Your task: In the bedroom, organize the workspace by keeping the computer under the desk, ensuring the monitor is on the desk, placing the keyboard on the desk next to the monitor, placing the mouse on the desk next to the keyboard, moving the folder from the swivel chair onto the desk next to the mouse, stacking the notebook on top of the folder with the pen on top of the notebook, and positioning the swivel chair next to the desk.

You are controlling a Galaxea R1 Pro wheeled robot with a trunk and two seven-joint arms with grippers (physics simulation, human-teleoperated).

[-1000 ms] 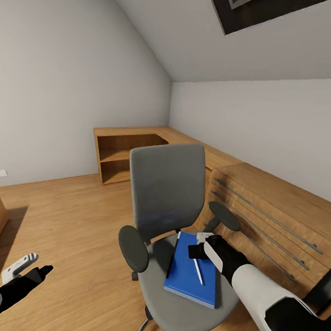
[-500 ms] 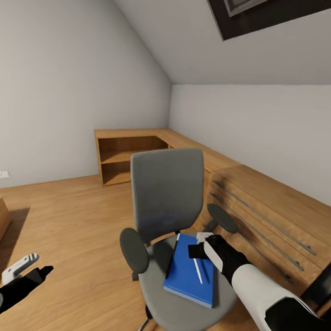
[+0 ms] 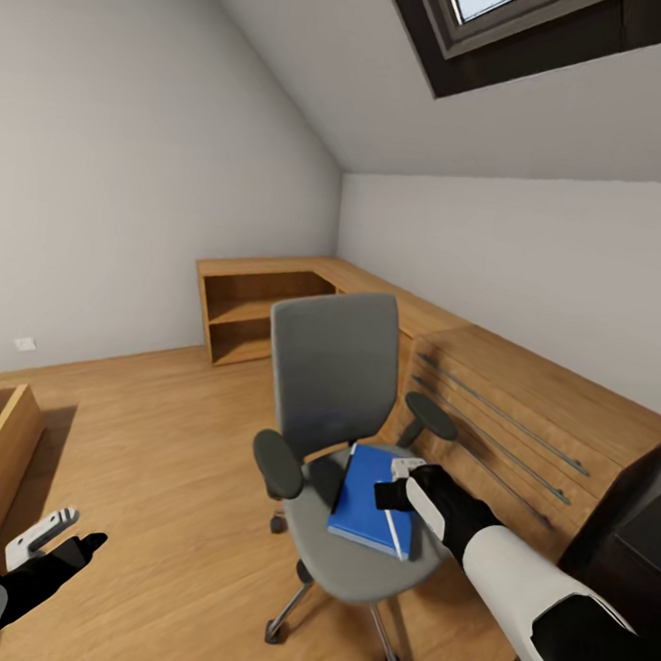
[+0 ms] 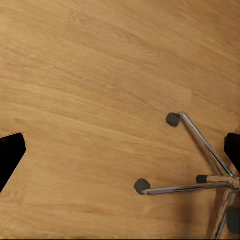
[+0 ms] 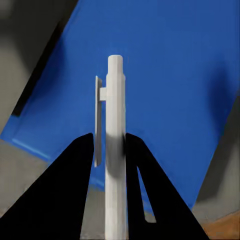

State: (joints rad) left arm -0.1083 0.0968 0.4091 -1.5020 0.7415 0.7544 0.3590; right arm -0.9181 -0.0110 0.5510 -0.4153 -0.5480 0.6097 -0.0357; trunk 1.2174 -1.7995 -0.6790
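Over the swivel chair at six o'clock of the room: right gripper clamped on white pen, fingers either side, above blue notebook-and-folder stack on the seat. Left gripper at eight o'clock over floor, spread, empty. Nothing moved onto the tabletop yet; whole stacking job left.

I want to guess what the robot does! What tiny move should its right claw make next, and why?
Probably lift straight up a little. The right claw is shut on the white pen, just above the blue folder on the chair. Raising it clears the pen before carrying it away.
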